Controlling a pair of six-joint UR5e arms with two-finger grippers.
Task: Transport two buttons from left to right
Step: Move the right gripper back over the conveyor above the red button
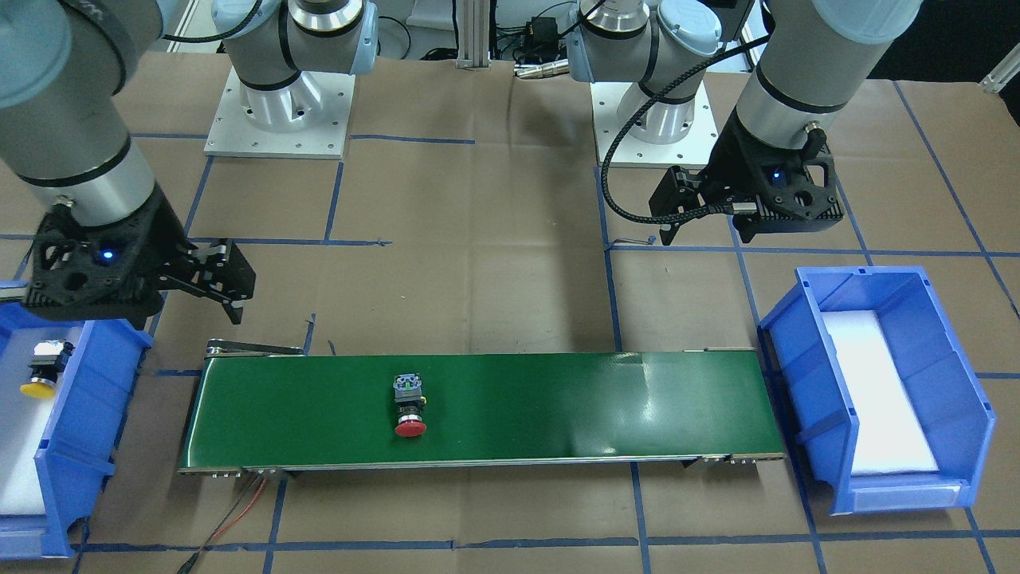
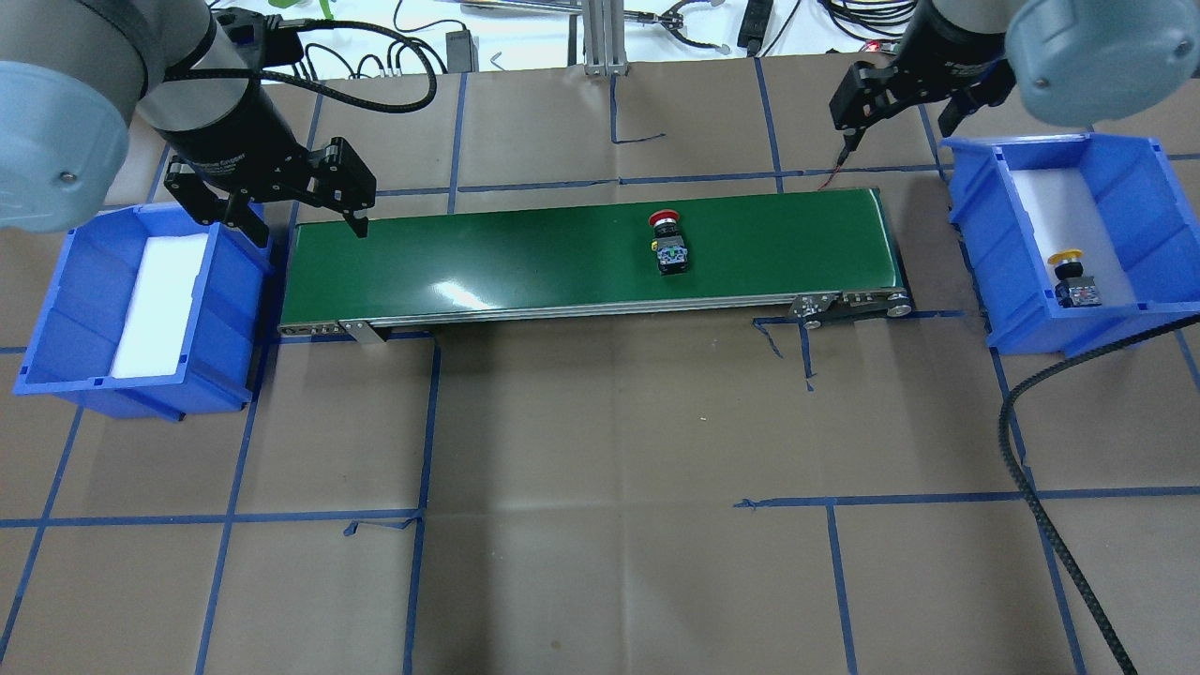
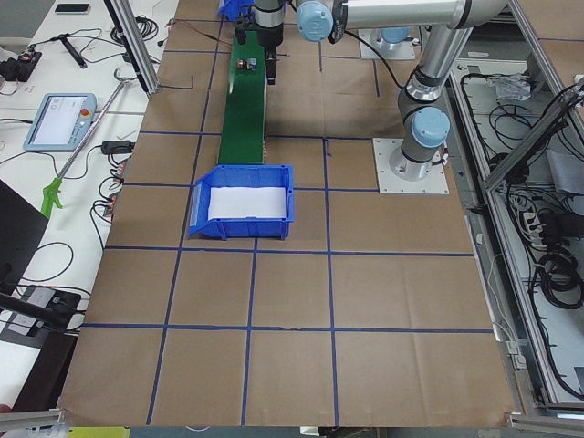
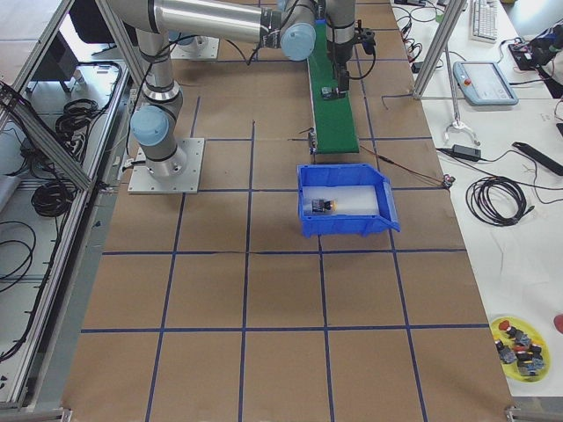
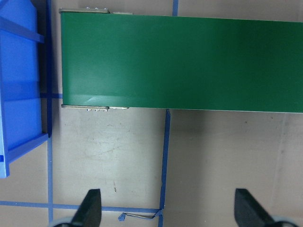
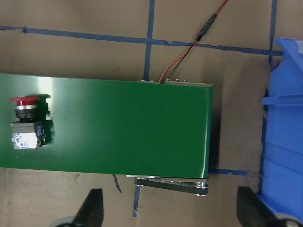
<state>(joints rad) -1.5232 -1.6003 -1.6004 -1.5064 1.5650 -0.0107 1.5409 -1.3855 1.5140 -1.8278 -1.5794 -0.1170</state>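
The red button [image 2: 667, 242] lies on its side on the green conveyor belt [image 2: 516, 253], right of the middle; it also shows in the front view [image 1: 409, 406] and at the left edge of the right wrist view [image 6: 26, 125]. The yellow button [image 2: 1073, 278] lies in the right blue bin [image 2: 1022, 155], and shows in the front view [image 1: 44, 371] too. My left gripper [image 2: 352, 202] is open and empty, above the belt's left end. My right gripper [image 2: 855, 117] is open and empty, beyond the belt's right end, apart from both buttons.
The left blue bin [image 2: 56, 309] holds only a white foam pad. Red and black wires [image 6: 189, 49] run from the belt's right end. A black cable [image 2: 1031, 487] crosses the table at the right. Blue tape lines mark the brown paper cover.
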